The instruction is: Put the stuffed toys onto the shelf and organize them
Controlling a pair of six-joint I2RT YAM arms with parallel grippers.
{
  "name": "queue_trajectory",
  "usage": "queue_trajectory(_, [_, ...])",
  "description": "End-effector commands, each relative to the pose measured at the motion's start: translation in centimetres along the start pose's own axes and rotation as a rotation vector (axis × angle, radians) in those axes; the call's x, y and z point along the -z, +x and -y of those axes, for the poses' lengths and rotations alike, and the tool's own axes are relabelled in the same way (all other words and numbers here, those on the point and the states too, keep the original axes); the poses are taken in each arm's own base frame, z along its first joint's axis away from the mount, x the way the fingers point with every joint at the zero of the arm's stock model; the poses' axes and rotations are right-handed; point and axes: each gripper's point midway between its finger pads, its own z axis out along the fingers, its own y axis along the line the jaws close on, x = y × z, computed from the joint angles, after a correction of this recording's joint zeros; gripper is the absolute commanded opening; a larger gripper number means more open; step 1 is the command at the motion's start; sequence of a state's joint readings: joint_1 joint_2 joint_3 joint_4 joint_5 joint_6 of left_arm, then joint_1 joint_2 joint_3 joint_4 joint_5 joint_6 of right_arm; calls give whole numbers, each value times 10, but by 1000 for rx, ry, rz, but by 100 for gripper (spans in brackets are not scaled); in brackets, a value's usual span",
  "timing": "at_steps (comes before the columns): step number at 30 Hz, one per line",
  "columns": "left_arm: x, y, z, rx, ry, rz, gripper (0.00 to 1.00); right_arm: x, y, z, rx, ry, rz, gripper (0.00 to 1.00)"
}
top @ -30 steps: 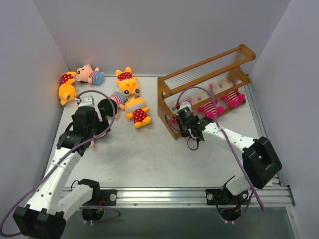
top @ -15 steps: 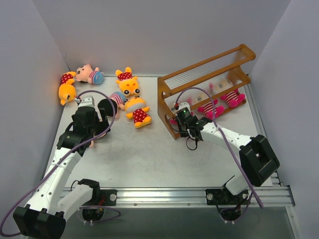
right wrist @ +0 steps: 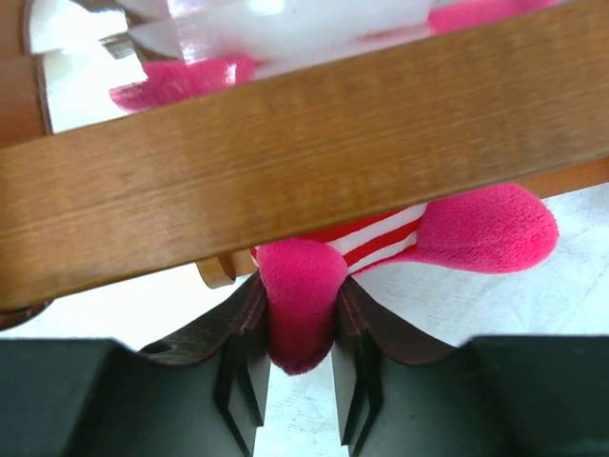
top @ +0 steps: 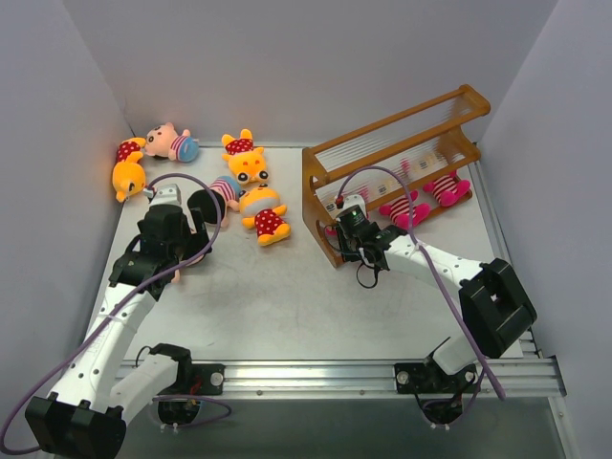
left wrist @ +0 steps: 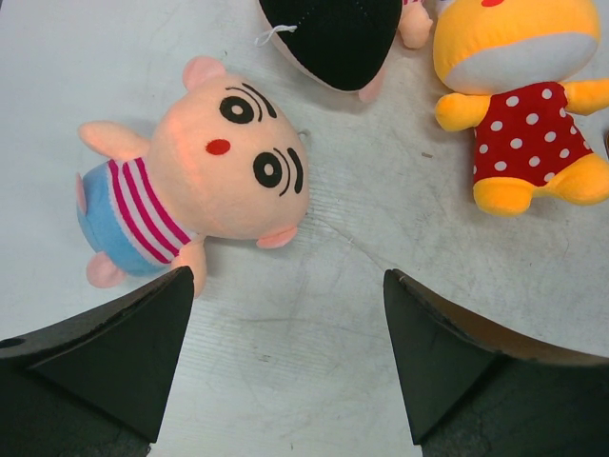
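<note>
White tabletop (left wrist: 314, 286); left jaws spread over fuzzy peach doll (left wrist: 219, 162); right jaws pinch plush magenta leg (right wrist: 300, 314) at wooden shelf (right wrist: 285, 152).

Shelf (top: 319, 186), orange-brown wood w/ pale rod tiers, stood rear right, angled. Two magenta dolls (top: 402, 208) lay on btm tier, legs hanging fwd. Third magenta doll (right wrist: 476, 228) sat at left end, legs under front rail. Rear left, lying flat: three yellow bears (top: 265, 216) and two boys (top: 172, 143).
</note>
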State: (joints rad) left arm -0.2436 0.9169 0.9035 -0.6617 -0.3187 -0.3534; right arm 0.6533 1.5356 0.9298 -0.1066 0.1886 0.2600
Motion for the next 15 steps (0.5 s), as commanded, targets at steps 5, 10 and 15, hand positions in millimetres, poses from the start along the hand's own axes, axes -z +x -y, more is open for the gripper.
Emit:
queue_trajectory(5, [3, -12, 1, -1, 5, 56, 89, -1, -6, 6, -26, 27, 27, 37])
queue_trajectory(10, [2, -12, 1, -3, 7, 54, 89, 4, -9, 4, -38, 12, 38, 42])
queue_trajectory(15, [3, -12, 1, -1, 5, 56, 89, 3, -9, 1, -43, 2, 38, 43])
